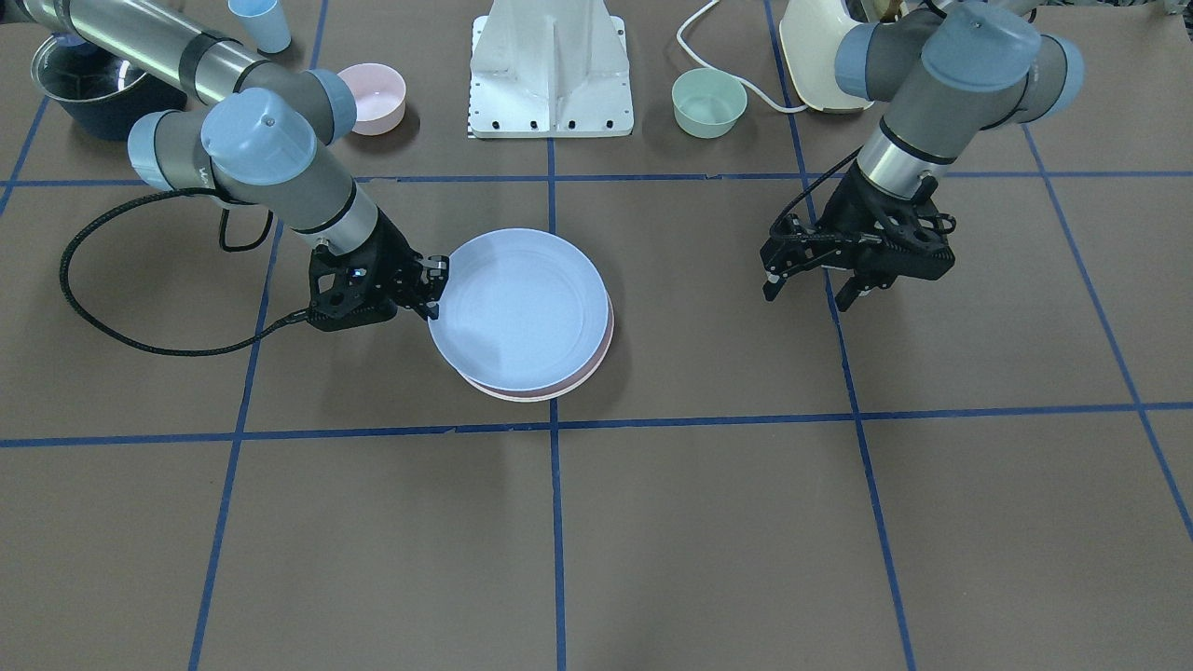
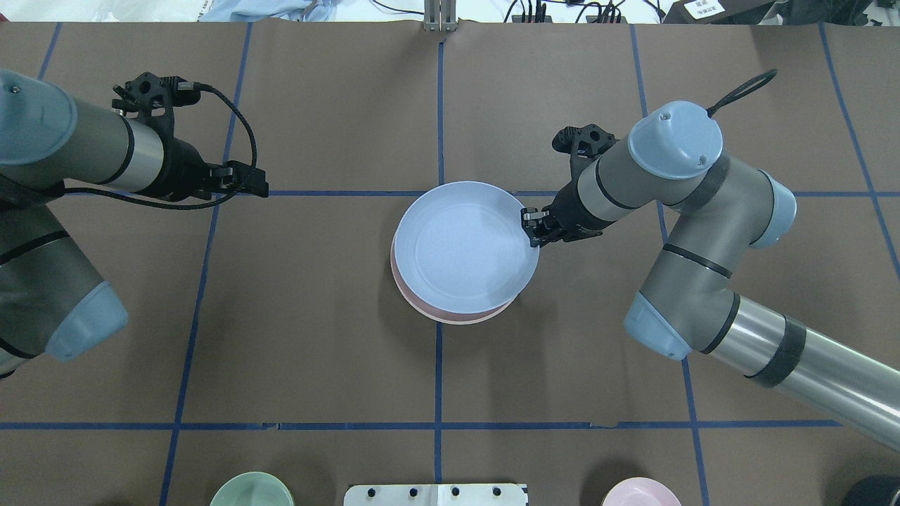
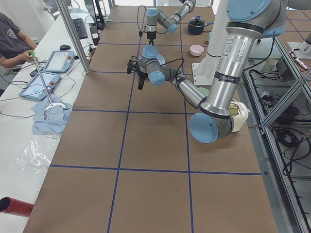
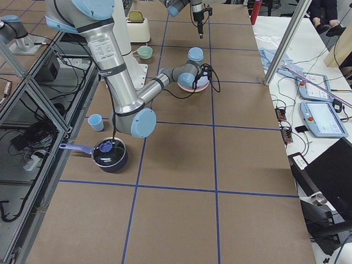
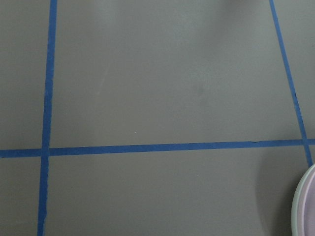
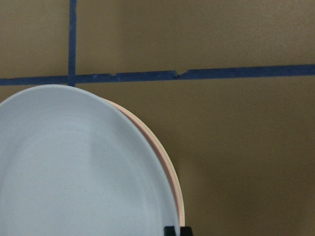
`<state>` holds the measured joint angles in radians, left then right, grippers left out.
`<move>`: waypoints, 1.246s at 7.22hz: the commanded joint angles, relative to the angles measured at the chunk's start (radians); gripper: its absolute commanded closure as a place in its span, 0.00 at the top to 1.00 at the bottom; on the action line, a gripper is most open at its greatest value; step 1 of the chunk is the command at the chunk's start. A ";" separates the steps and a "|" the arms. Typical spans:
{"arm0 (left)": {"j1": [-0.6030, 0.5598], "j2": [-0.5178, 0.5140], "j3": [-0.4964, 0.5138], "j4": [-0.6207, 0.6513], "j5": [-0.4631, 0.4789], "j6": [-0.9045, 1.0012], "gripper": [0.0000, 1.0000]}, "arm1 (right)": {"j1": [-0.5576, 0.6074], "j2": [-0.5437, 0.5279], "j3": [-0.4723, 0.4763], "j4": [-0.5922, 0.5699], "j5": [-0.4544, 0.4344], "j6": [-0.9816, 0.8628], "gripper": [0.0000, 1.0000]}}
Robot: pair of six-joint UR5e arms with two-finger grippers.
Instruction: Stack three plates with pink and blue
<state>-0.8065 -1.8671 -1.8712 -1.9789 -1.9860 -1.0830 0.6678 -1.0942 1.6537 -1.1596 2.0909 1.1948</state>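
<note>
The light blue plate (image 1: 517, 308) is held just above the pale pink plate (image 1: 604, 349) at the table's middle, shifted a little so the pink rim shows along one side. A paler rim shows under the stack's front edge; I cannot tell whether it is the cream-white plate. My right gripper (image 1: 436, 284) is shut on the blue plate's rim (image 2: 524, 228), with the plate filling the lower left of the right wrist view (image 6: 83, 172). My left gripper (image 1: 811, 291) is open and empty, hovering apart from the stack (image 2: 249, 181). The left wrist view shows only a plate edge (image 5: 307, 206).
A small pink bowl (image 1: 373, 96), a green bowl (image 1: 709, 102), a light blue cup (image 1: 261, 23), a dark pot (image 1: 89, 89) and a cream appliance (image 1: 820, 56) stand along the robot's side. The white base mount (image 1: 552, 70) sits between them.
</note>
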 commanded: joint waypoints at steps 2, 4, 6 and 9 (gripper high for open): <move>0.001 0.000 0.006 -0.001 0.001 0.000 1.00 | -0.002 0.031 -0.023 0.001 -0.002 0.000 1.00; -0.003 0.000 0.009 -0.001 0.001 0.000 1.00 | 0.042 0.028 -0.012 -0.003 0.012 -0.018 1.00; -0.072 0.047 0.004 0.003 -0.037 0.151 1.00 | 0.197 -0.056 0.020 -0.012 0.097 -0.231 1.00; -0.309 0.158 0.017 0.047 -0.125 0.580 1.00 | 0.467 -0.178 0.018 -0.228 0.212 -0.777 1.00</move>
<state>-1.0205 -1.7503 -1.8600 -1.9590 -2.0914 -0.6892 1.0318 -1.2097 1.6731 -1.2995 2.2801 0.6625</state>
